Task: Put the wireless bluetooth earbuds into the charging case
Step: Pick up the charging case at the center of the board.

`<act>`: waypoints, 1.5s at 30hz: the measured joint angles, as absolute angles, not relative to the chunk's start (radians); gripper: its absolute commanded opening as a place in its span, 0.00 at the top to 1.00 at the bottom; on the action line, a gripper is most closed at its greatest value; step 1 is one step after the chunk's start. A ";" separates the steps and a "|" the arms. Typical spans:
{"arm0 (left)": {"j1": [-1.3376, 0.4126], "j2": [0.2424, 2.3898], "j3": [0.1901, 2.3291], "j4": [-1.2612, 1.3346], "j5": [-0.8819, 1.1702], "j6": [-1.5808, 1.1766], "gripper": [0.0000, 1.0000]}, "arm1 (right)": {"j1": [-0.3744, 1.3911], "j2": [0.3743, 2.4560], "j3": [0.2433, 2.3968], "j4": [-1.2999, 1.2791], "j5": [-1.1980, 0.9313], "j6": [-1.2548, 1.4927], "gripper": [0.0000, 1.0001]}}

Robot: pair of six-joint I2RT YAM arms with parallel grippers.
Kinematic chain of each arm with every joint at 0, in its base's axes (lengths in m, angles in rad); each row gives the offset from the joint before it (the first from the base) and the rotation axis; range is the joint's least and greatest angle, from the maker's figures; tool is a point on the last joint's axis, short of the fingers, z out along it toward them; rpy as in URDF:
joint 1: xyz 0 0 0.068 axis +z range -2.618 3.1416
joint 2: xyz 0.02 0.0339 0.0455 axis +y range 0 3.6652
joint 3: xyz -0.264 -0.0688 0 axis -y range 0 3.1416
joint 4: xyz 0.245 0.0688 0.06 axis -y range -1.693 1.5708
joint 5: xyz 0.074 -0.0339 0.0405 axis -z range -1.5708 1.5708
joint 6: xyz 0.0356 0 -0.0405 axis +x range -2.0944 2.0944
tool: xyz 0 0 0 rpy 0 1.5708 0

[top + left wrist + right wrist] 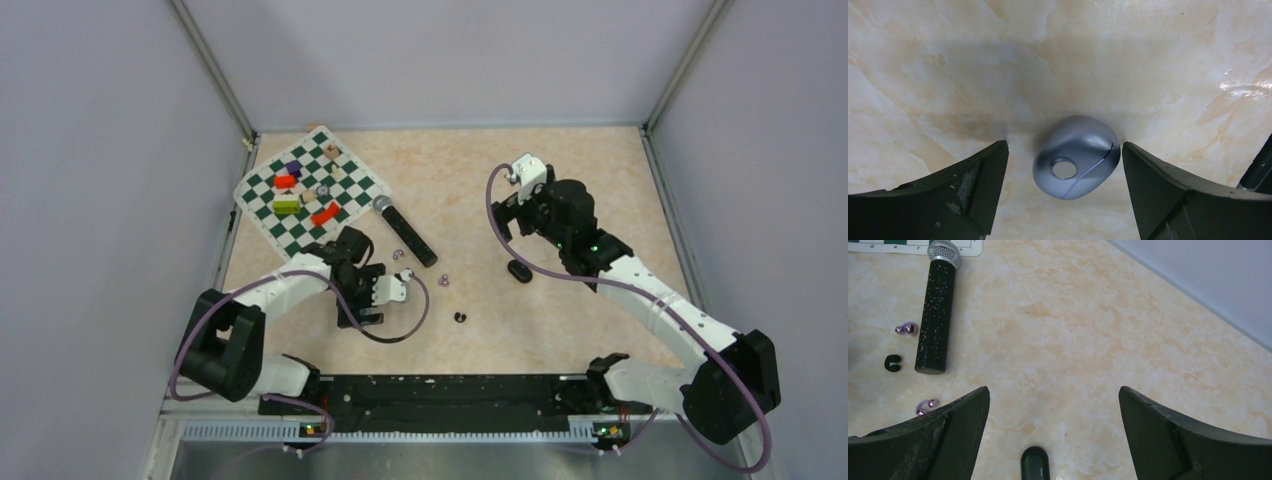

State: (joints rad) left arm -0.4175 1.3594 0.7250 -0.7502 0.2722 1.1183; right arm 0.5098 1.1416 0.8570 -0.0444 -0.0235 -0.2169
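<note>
**Nothing held, nothing stowed**

Only the left wrist view shows the closed grey-purple case (1077, 156). It lies untouched on the table (1148, 50) between the spread fingers of the left gripper (1064, 145), which hides it overhead. The right gripper (1053, 390), wide open and empty, hangs over a black case (1035, 465). Its camera finds two purple earbuds (907, 329) (925, 407) and one black earbud (893, 363) by the microphone (937, 315). The top view adds a second black earbud (460, 318), lying alone

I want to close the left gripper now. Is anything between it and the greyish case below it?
Nothing visible. The greyish case lies closed on the bare table, between the open fingers of the left gripper. Nothing lies between the case and either finger.
</note>
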 measured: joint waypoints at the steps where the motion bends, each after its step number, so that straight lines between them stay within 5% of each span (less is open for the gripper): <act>1: -0.420 1.372 0.727 -0.749 0.271 1.108 0.13 | 0.510 1.142 0.857 -0.044 -0.024 -0.217 0.01; 17: -0.440 1.414 0.748 -0.771 0.235 1.091 0.32 | 0.510 1.142 0.857 -0.044 -0.023 -0.217 0.01; 34: -0.458 1.494 0.813 -0.753 0.207 1.007 0.37 | 0.510 1.142 0.857 -0.044 -0.020 -0.217 0.01; 37: -0.467 1.534 0.847 -0.742 0.187 0.966 0.35 | 0.510 1.142 0.857 -0.044 -0.021 -0.217 0.01; 41: -0.483 1.618 0.928 -0.732 0.135 0.893 0.19 | 0.510 1.142 0.857 -0.044 -0.021 -0.217 0.01; 45: -0.489 1.712 1.032 -0.763 0.082 0.808 0.18 | 0.510 1.142 0.857 -0.044 -0.021 -0.217 0.01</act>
